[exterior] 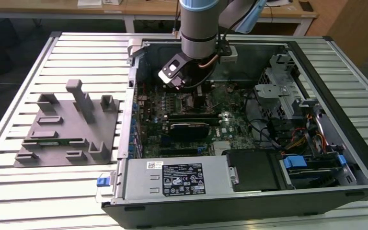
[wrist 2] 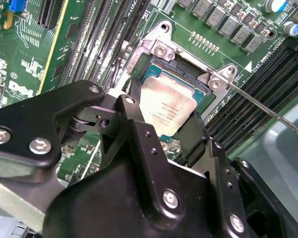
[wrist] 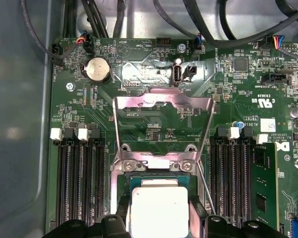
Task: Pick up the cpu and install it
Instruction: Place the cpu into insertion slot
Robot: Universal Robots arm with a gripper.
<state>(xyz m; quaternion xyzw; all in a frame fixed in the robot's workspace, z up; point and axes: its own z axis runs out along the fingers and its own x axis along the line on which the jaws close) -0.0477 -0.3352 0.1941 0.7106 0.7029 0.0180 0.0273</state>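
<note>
The cpu [wrist 2: 169, 101] is a silver square chip with a green-teal rim. It sits level in or just above the dark metal-framed socket [wrist 2: 161, 49] on the motherboard. My gripper [wrist 2: 161, 119] is shut on it, with one black finger [wrist 2: 134, 116] at each of two opposite edges. In the first wrist view the cpu [wrist: 159, 208] lies between the fingers [wrist: 120, 220], below the raised load plate [wrist: 161, 106]. In the exterior view the gripper [exterior: 184, 88] reaches down into the open computer case [exterior: 337, 158].
Black memory slots [wrist: 79, 183] flank the socket, and a green memory stick [wrist: 262, 183] stands in one. The thin socket lever [wrist 2: 268, 106] runs alongside. A grey parts fixture [exterior: 63, 129] lies on the slatted table at the exterior view's left. A power supply [exterior: 171, 179] fills the case's near side.
</note>
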